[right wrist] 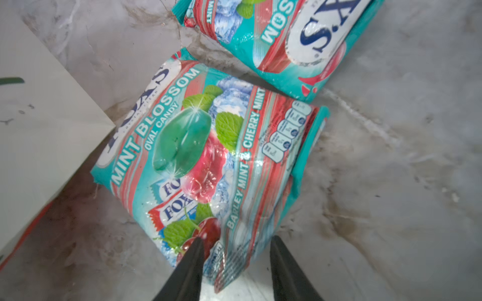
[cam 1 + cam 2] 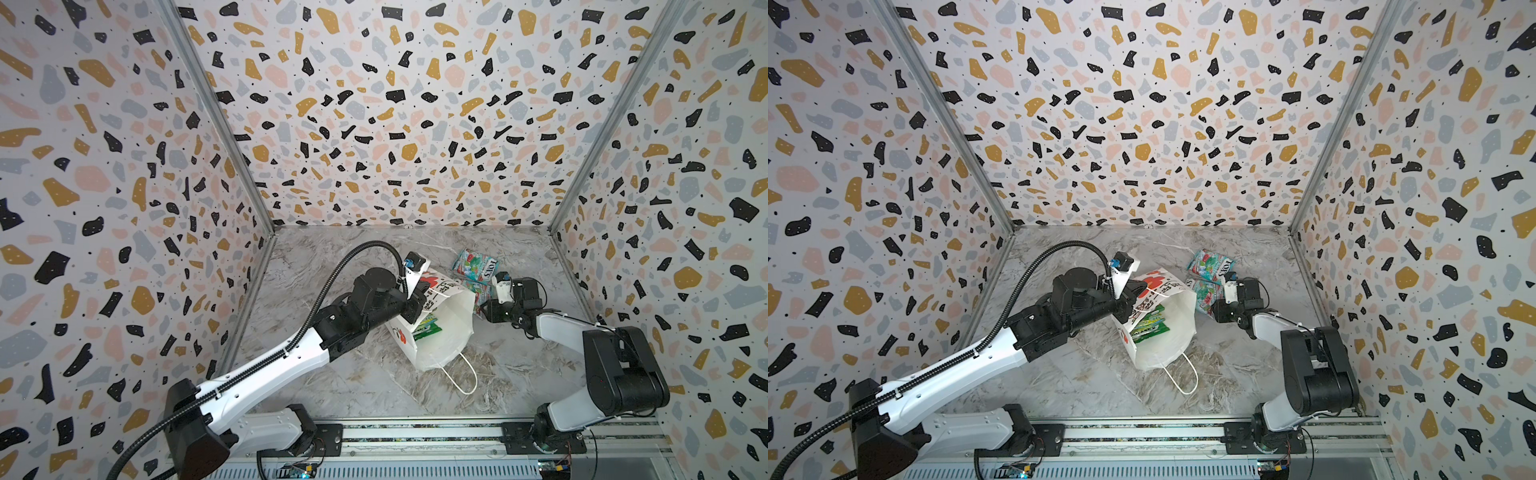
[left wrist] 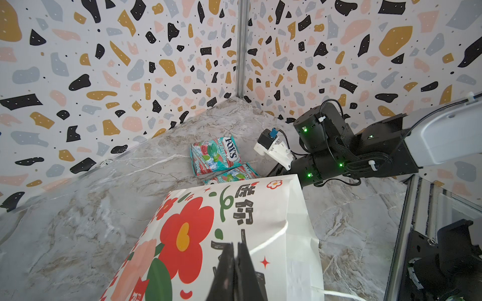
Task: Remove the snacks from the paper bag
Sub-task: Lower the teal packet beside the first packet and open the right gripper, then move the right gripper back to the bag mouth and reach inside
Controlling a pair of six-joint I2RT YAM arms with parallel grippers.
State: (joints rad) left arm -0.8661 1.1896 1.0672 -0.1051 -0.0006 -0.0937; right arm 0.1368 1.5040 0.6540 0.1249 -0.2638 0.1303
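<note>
The white paper bag (image 2: pixel 451 336) with red flowers lies tilted on the marble table, its mouth facing up toward the top views. Green snacks (image 2: pixel 426 326) show inside it. My left gripper (image 3: pixel 236 258) is shut on the bag's printed wall (image 3: pixel 273 221) near the rim. Two teal-and-red snacks lie outside to the right of the bag: one farther back (image 2: pixel 476 264), one (image 1: pixel 208 156) right beside the bag. My right gripper (image 1: pixel 236 241) is open, its fingers on either side of the near pouch's end, which rests on the table.
The bag's white cord handle (image 2: pixel 461 378) trails toward the front. Terrazzo-patterned walls close in the back and both sides. A metal rail (image 2: pixel 415 436) with the arm bases runs along the front edge.
</note>
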